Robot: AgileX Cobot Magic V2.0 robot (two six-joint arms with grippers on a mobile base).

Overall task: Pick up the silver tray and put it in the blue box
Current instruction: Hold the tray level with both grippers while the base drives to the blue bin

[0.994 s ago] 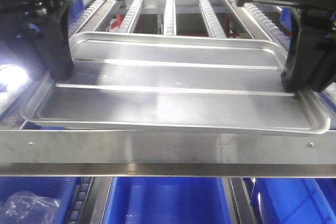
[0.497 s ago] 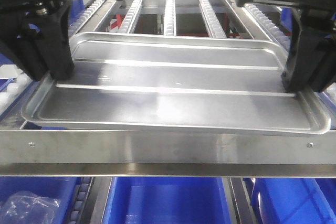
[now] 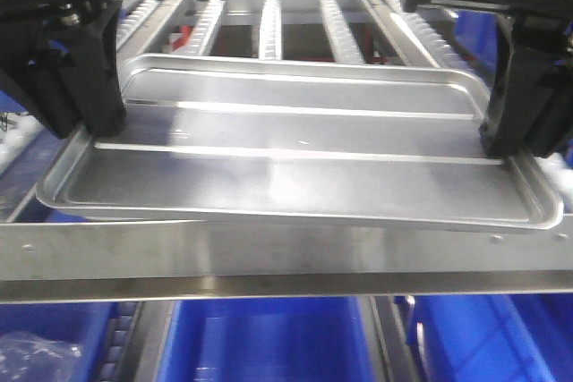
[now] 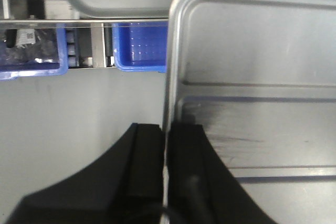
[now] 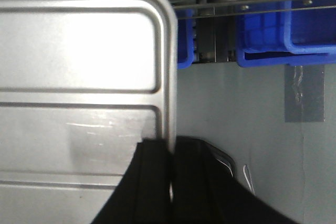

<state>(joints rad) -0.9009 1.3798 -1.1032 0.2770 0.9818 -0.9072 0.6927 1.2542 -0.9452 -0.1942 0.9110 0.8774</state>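
The tray (image 3: 295, 149) lay level just above and behind the rail (image 3: 286, 257), its near rim overlapping the rail's top edge in the front view; whether it touched the rail could not be told; its two long ridges ran parallel to the rail. The left pincer (image 3: 89, 118) stood above the rail's left end, clenched on the tray's left rim; the left wrist view showed that pincer (image 4: 167, 132) with one black finger (image 4: 147, 145) outside the rim and the other on the tray's floor, the rim tight between them. The right pincer (image 3: 510, 136) stood above the rail's right end, likewise grasping the tray; in the right wrist view this pincer (image 5: 171, 148) had the right rim pinched between its fingers (image 5: 152, 166). Beyond the rail, roller tracks (image 3: 269, 29) ran away from the camera under the tray. Below the rail, near its middle, sat the blue box (image 3: 269, 346), open side up and blurred; further blue bins (image 3: 501, 337) showed below the rail's right end, and a crumpled clear bag (image 3: 36, 351) below its left end. Grey floor (image 4: 68, 108) showed under the tray's left side.
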